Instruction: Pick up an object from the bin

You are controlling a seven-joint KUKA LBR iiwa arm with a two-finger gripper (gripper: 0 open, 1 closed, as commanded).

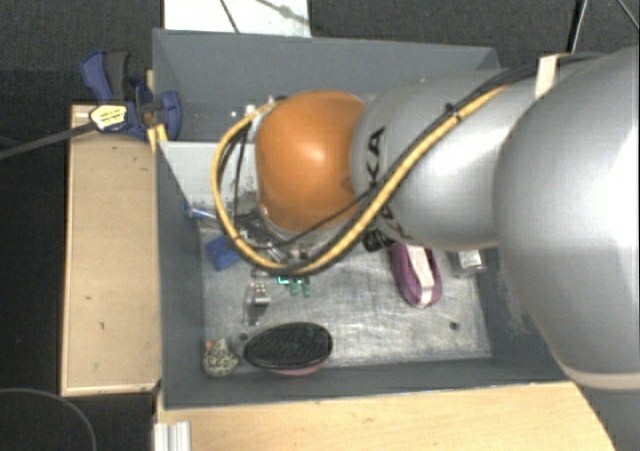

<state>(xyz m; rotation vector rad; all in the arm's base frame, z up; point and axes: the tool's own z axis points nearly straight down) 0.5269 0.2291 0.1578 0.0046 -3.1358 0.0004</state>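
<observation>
At the near wall of the bin (180, 339), a black oval brush (288, 347) lies flat on the floor. A small speckled ball (220, 359) is just beside it in the near left corner. Both are apart from the arm and easy to reach from above.

A little farther in, a few small green bits (297, 286) lie on the bare floor. The gripper (260, 291) hangs close to them on their left, low over the left middle of the bin. It points downward, which suits a straight drop onto something small. The orange wrist cover (305, 159) and its yellow cable (235, 229) hide most of the claw, so whether it is released or clenched cannot be told, and nothing can be seen held in it.

A blue piece (220, 252) rests near the left wall, just beyond the gripper. These green bits and the blue piece are the nearest candidates for the pick. A purple and white object (417, 275) lies well to the right, partly under the arm.
</observation>
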